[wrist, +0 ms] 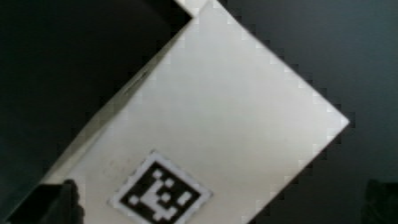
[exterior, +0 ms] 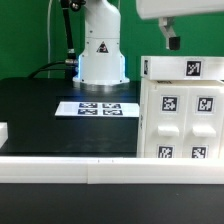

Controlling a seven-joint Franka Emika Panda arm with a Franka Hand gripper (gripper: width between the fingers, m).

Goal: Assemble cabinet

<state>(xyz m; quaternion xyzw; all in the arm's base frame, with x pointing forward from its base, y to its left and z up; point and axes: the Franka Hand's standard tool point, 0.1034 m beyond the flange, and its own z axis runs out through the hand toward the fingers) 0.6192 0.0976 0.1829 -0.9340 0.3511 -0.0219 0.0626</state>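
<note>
Cabinet [exterior: 180, 110] stands below claw [exterior: 172, 41] (apart).

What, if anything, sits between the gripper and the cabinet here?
Nothing visible. The gripper hangs just above the cabinet at the exterior view's right, with only open air under it. The wrist view shows just the cabinet's white face close below. The marker board lies off to the side.

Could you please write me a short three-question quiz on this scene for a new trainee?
1. True or false: the gripper hangs above the cabinet.
2. In the exterior view, the marker board lies on which side of the cabinet? A) left B) right
3. Fill in: the robot base stands behind the ____ board.

Key: 1 true; 2 A; 3 marker. The fingers are open.
</note>
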